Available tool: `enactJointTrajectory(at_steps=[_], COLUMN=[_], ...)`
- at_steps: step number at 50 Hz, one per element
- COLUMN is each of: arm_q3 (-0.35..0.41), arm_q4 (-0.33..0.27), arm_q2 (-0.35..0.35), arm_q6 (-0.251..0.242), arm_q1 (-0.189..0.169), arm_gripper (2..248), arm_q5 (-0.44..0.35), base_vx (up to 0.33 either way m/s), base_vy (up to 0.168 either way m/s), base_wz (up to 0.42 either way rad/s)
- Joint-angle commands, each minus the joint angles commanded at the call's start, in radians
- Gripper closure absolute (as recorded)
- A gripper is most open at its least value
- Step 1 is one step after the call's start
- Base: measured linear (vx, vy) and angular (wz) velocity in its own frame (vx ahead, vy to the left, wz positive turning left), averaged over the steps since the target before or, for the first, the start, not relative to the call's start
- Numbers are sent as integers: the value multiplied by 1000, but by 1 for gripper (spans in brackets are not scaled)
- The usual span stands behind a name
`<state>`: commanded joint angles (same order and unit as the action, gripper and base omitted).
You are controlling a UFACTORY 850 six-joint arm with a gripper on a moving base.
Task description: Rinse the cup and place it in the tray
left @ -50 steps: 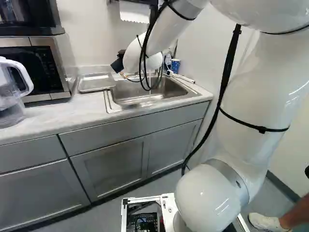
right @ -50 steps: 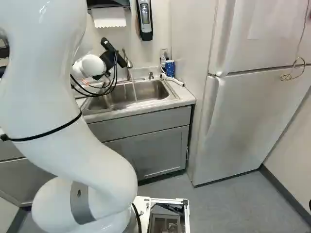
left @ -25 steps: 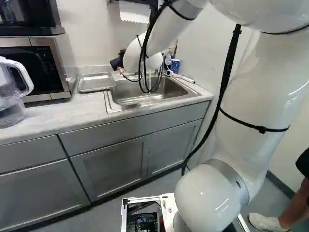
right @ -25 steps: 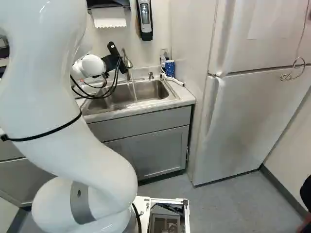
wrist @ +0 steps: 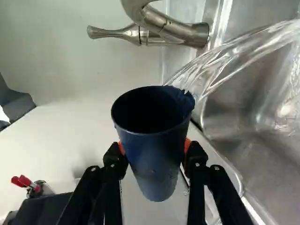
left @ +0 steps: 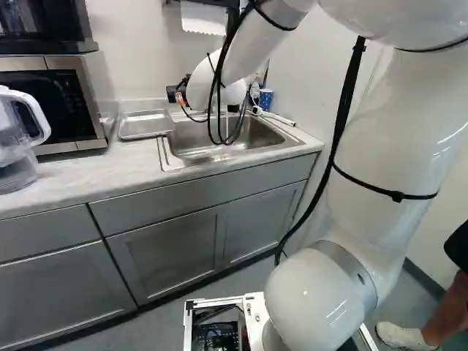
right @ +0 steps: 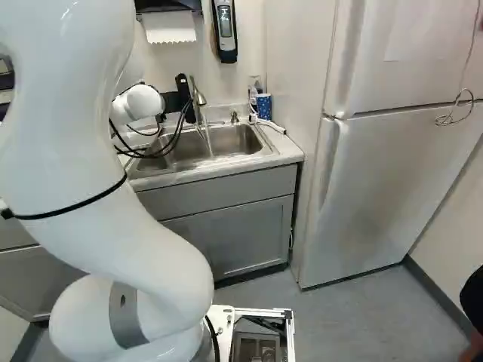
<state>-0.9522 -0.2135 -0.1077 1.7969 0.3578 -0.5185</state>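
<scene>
Gripping the cup (wrist: 157, 154) from both sides, the gripper (right: 183, 92) has its orange pads pressed to the wall, mostly hidden behind it. The cup is dark blue, beside the tap (wrist: 161, 23) and close to the sink (right: 240, 139). Its mouth shows, but the inside is too dark to read. Water (wrist: 225, 61) streams past the rim and out over the sink; whether any spills from inside is hard to tell.

The tap's spout is cut off in the wrist view. In the left base view the arm (right: 75, 113) and its cables (left: 234, 29) cover most of the tap, and I can't make out the cup clearly in either base view.

The tray (left: 145, 126) lies on the counter (left: 73, 175) between sink and microwave (left: 51, 102) — in the right base view the arm blocks it. A jug (left: 16, 150), cut off by the left base view's edge, stands before the microwave. A spotted cup (right: 263, 106) stands at the sink's back corner — the fridge (right: 392, 173) is further right.
</scene>
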Motion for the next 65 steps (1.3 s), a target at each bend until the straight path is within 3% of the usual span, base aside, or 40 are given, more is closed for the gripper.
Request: enactJointTrajectory(at_steps=[42, 65], arm_q3=[0, 0], arm_q4=[0, 0], arm_q2=[0, 0], arm_q6=[441, 441], arm_q1=[0, 0], arm_gripper=[125, 125], arm_q5=[0, 0], base_vx=[0, 0], base_vy=[0, 0], base_wz=[0, 0])
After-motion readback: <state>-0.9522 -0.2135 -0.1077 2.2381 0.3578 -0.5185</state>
